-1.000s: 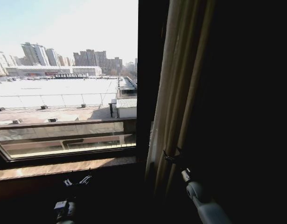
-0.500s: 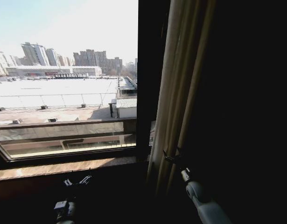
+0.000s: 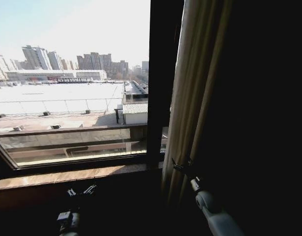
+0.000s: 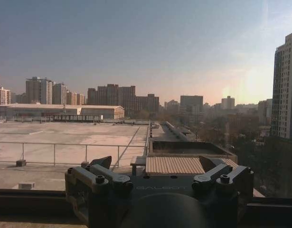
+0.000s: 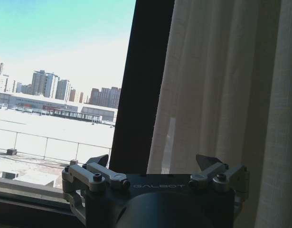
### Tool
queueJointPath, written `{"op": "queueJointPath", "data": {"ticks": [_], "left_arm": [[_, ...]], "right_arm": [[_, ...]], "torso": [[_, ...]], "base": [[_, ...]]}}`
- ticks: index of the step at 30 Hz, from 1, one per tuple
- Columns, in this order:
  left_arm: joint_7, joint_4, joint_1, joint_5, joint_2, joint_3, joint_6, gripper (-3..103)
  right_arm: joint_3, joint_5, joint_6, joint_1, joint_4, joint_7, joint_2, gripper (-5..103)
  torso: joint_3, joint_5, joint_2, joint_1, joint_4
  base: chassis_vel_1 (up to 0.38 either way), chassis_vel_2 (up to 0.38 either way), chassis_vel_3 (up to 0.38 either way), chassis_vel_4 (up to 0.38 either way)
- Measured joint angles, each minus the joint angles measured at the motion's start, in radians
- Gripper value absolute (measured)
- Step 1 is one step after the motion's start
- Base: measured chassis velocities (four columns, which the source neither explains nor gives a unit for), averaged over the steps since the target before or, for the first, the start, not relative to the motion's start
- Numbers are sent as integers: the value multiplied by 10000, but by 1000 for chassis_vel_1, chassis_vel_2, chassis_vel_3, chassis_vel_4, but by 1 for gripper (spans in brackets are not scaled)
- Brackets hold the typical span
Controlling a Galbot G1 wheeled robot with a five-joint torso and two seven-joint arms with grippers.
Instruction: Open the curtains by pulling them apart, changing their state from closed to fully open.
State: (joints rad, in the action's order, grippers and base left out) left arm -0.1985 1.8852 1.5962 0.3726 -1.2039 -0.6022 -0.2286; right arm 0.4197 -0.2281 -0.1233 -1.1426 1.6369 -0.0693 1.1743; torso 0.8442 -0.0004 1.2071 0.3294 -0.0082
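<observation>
- Two end effectors sit low, below the window sill (image 3: 67, 178).
- The right end effector (image 3: 181, 165) is at the curtain (image 3: 195, 98), right of the dark window post (image 3: 160, 83); its wrist view shows the fingers (image 5: 207, 163) spread apart, nothing between them, with the pleated fabric just ahead.
- The left end effector (image 3: 81, 190) rests left of the post, under the sill, fingers (image 4: 100, 162) apart and facing the glass.
- The sheer cream curtain hangs bunched in vertical folds right of the post, against the dark drape (image 3: 263, 108).
- Left of the post the pane is uncovered, showing rooftops.
</observation>
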Motion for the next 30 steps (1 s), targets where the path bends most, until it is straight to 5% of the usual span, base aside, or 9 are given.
{"op": "queueJointPath", "data": {"ticks": [30], "left_arm": [[0,0,0,0,0,0,0,100]], "right_arm": [[-2,1,-2,7,-8,1,1,100]], "torso": [[0,3,0,0,1]], "base": [[367,306,-372,-296]]}}
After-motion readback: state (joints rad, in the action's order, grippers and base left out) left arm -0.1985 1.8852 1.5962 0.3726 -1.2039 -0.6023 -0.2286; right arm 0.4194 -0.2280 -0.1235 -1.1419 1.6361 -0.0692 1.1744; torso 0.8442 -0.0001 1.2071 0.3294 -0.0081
